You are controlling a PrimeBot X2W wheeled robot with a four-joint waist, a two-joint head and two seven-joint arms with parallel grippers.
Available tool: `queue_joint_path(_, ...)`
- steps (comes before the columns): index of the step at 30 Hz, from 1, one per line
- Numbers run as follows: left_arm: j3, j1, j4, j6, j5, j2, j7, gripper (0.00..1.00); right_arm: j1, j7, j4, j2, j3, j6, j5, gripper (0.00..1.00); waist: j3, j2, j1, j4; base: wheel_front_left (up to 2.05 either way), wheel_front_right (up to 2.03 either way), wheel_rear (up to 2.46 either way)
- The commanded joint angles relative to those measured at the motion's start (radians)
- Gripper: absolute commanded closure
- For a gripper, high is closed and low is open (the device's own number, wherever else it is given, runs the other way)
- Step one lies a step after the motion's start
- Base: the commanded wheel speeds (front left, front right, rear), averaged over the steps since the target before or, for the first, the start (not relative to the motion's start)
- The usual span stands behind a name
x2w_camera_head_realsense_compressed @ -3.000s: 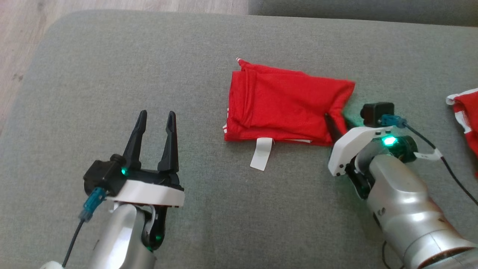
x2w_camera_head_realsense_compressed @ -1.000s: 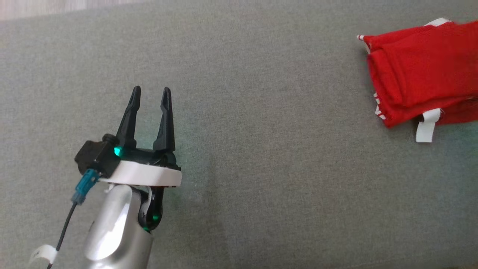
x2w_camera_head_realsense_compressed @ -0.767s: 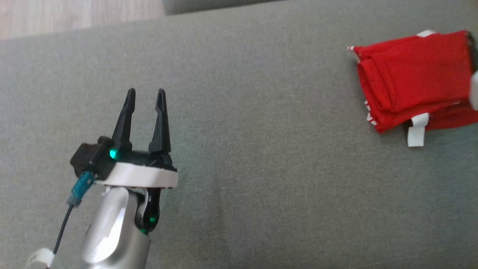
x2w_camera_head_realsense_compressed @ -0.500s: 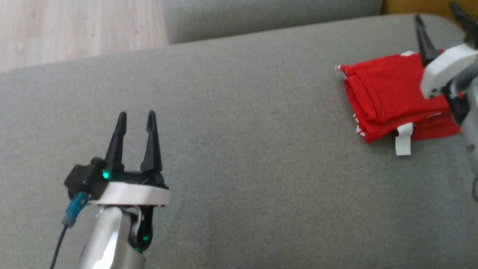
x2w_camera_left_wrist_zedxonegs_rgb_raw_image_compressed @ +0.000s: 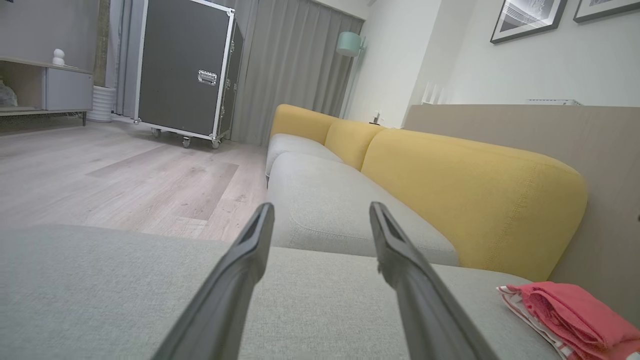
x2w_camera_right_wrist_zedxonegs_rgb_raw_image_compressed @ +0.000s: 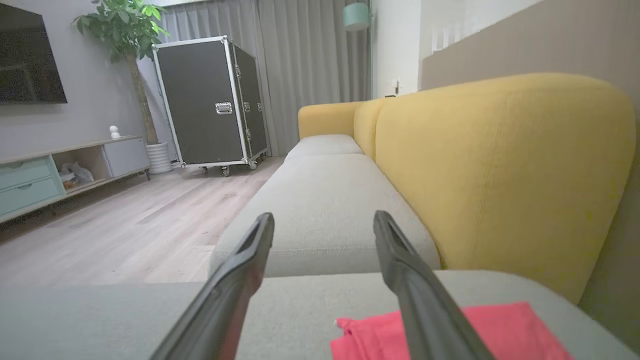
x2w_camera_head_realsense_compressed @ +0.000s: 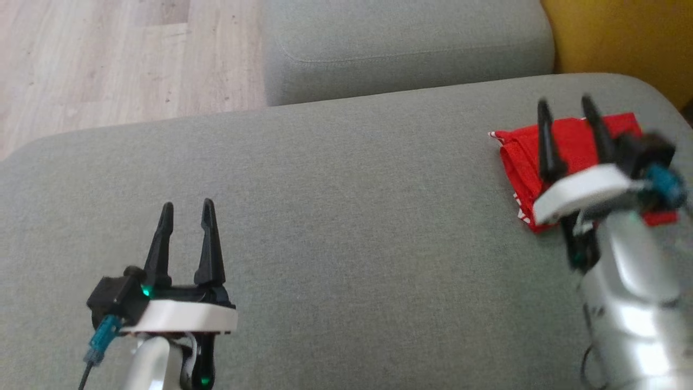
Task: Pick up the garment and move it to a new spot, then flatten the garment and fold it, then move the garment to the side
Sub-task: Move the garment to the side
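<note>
Grey sofa seat [x2w_camera_head_realsense_compressed: 346,227] is bearing the folded garment [x2w_camera_head_realsense_compressed: 520,157] near the yellow backrest [x2w_camera_head_realsense_compressed: 612,38] while left tool [x2w_camera_head_realsense_compressed: 188,203] and right tool [x2w_camera_head_realsense_compressed: 564,101] are hanging spread and empty, so moving aside is seemingly finishing, needing only withdrawal.

Across the middle of the head view the grey woven-fabric seat cushion [x2w_camera_head_realsense_compressed: 346,227] lies bare, free for passage between the left gripper [x2w_camera_head_realsense_compressed: 187,205] at lower left and the right gripper [x2w_camera_head_realsense_compressed: 564,103] at right. The folded red cloth garment [x2w_camera_head_realsense_compressed: 520,157] fills the cushion's right end, just beside the mustard-yellow upholstered backrest [x2w_camera_head_realsense_compressed: 617,38] at upper right.
</note>
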State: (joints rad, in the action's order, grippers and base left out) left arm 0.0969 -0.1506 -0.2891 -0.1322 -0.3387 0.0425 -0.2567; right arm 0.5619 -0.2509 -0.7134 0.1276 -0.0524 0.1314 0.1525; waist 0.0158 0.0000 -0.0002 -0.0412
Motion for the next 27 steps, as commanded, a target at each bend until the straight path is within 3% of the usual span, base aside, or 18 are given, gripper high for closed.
queue_joint_path(1,-0.032,-0.022,0.032,0.002,0.007,0.008,-0.005,0.0,-0.015,-0.011,0.054,-0.027,0.005,-0.001,-0.01,0.0,0.004,0.0,0.0002,0.007,0.0,0.0,0.0)
queue_joint_path(8,-0.027,0.025,0.017,0.002,-0.01,0.008,-0.005,0.0,-0.243,-0.011,0.169,-0.076,0.076,-0.001,-0.026,0.0,0.018,0.0,0.0002,0.032,0.0,0.0,0.0)
queue_joint_path(12,-0.023,0.037,0.011,0.003,-0.011,0.008,-0.005,0.0,-0.322,-0.011,0.215,-0.077,0.052,-0.001,0.032,0.0,0.018,0.0,0.0002,0.042,0.0,0.0,0.0)
queue_joint_path(27,-0.039,0.038,-0.02,0.02,-0.012,0.008,-0.005,0.0,-0.348,-0.011,0.266,-0.077,0.028,-0.001,0.038,0.0,0.022,0.0,0.0002,0.043,0.0,0.0,0.0)
